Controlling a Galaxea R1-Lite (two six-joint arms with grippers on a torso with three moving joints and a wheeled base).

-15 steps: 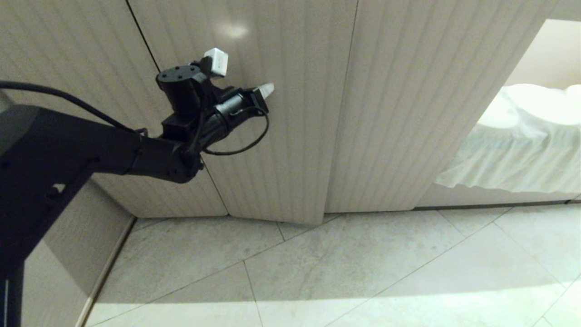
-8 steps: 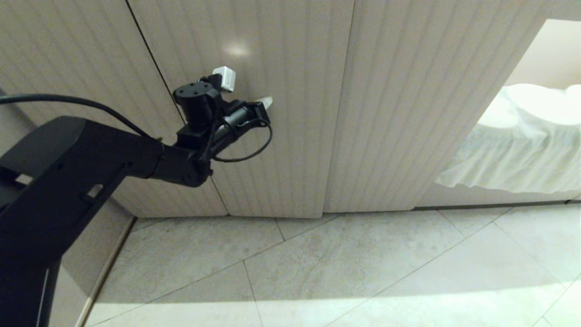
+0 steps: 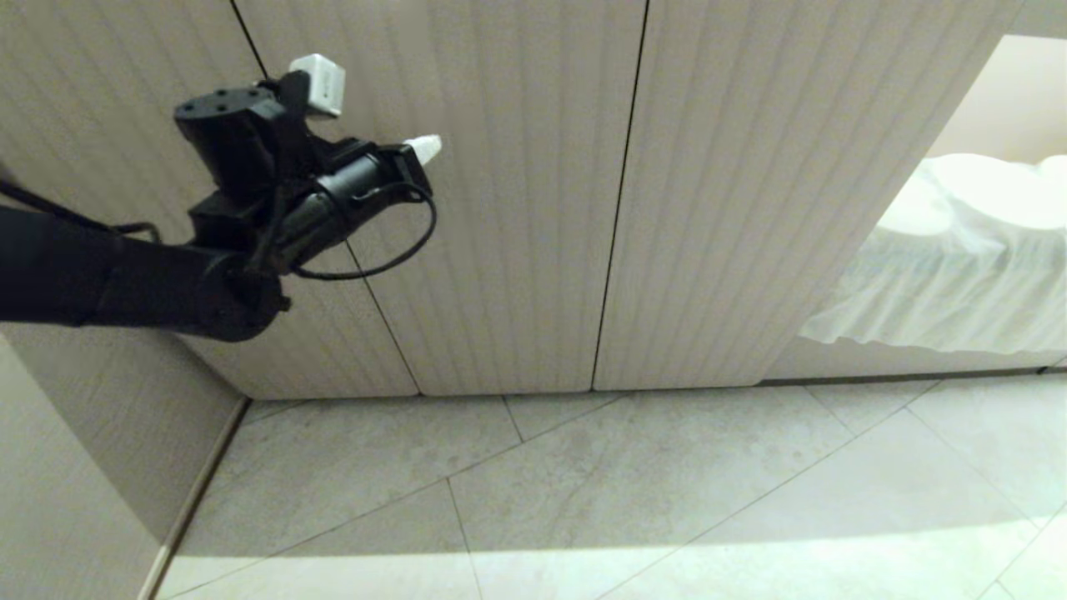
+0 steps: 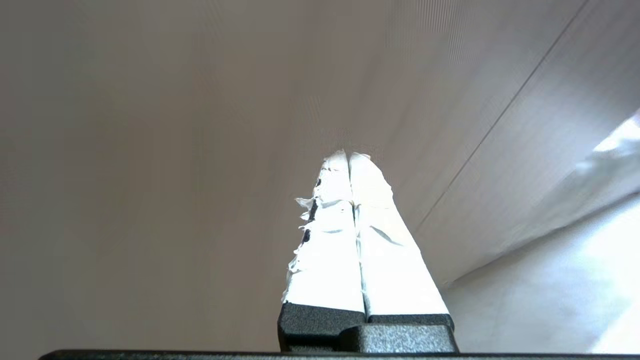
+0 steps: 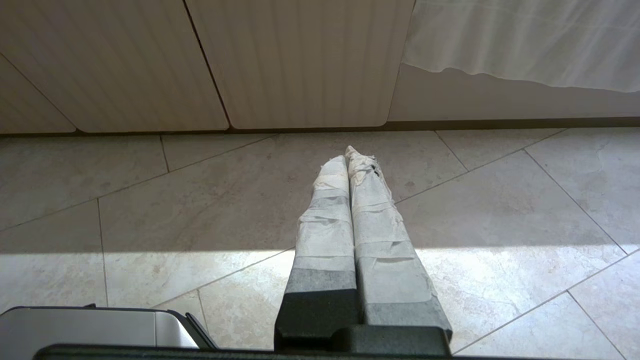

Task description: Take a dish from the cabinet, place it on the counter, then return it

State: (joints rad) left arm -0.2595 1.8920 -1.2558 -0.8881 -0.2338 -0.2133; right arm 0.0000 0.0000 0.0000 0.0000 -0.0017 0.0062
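Observation:
The cabinet (image 3: 517, 208) fills the head view, its fluted beige doors standing flush and shut. My left gripper (image 3: 425, 148) is shut with nothing in it. Its taped white fingertips point at the middle door, just right of the left seam, and whether they touch the door does not show. In the left wrist view the left gripper (image 4: 348, 156) has its fingers pressed together close before the door panel (image 4: 150, 150). My right gripper (image 5: 350, 155) hangs low over the floor tiles, shut and empty, facing the cabinet (image 5: 300, 60) base. The dish is hidden. The counter is out of view.
Pale stone floor tiles (image 3: 667, 500) run in front of the cabinet. A white draped cloth (image 3: 959, 267) hangs to the right, past the last door. A beige side panel (image 3: 67, 433) closes the left. A silver part of my base (image 5: 100, 327) shows beside the right gripper.
The middle door, ajar at its bottom edge a second ago, has swung flush with the others. My left gripper, shut throughout, followed it in and has since drawn back left and up.

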